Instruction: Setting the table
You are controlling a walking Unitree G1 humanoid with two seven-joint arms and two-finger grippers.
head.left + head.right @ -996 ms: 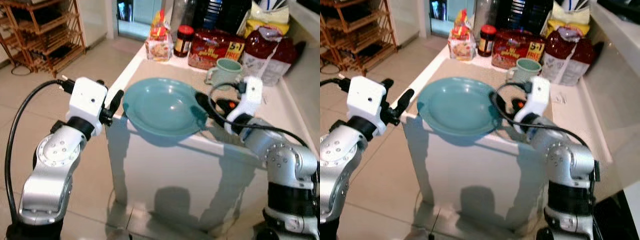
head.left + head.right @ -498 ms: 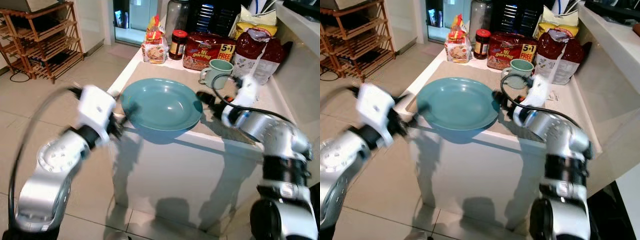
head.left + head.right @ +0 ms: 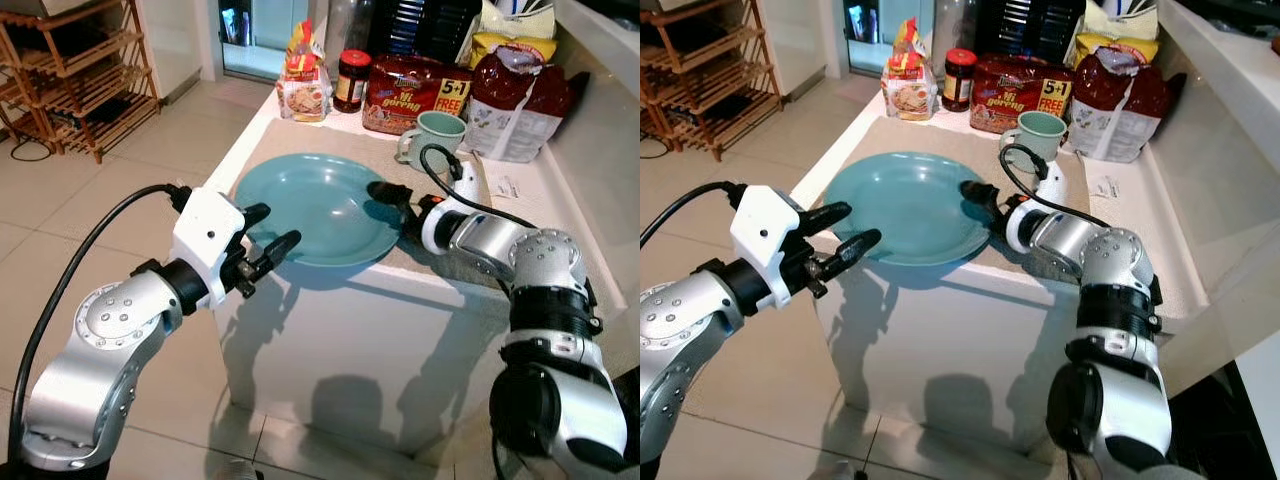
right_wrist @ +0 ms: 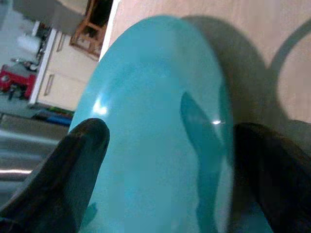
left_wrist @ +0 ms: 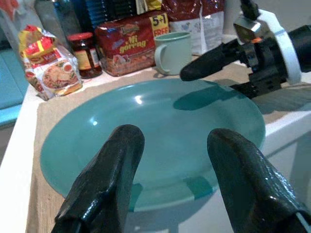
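Note:
A teal plate [image 3: 310, 205] lies on a beige placemat [image 3: 290, 140] on the white counter [image 3: 545, 195], its near rim at the counter's front edge. My right gripper [image 3: 392, 210] is open astride the plate's right rim, one finger above the dish and one beside it, and the right wrist view shows the plate [image 4: 160, 126] between them. My left gripper [image 3: 275, 226] hangs open in front of the counter, just off the plate's near-left rim and not touching it. Its wrist view looks across the plate [image 5: 150, 131]. A pale green mug [image 3: 435, 135] stands behind the plate.
Noodle packets [image 3: 415, 95], a dark jar [image 3: 350, 80] and red bags [image 3: 520, 100] line the back of the counter. A wooden rack [image 3: 75, 75] stands on the tiled floor [image 3: 120, 190] at the far left.
The plate has hardly moved, its near rim still at the front edge. My left gripper moved from the plate's left rim to just off its near-left rim. The camera shifted.

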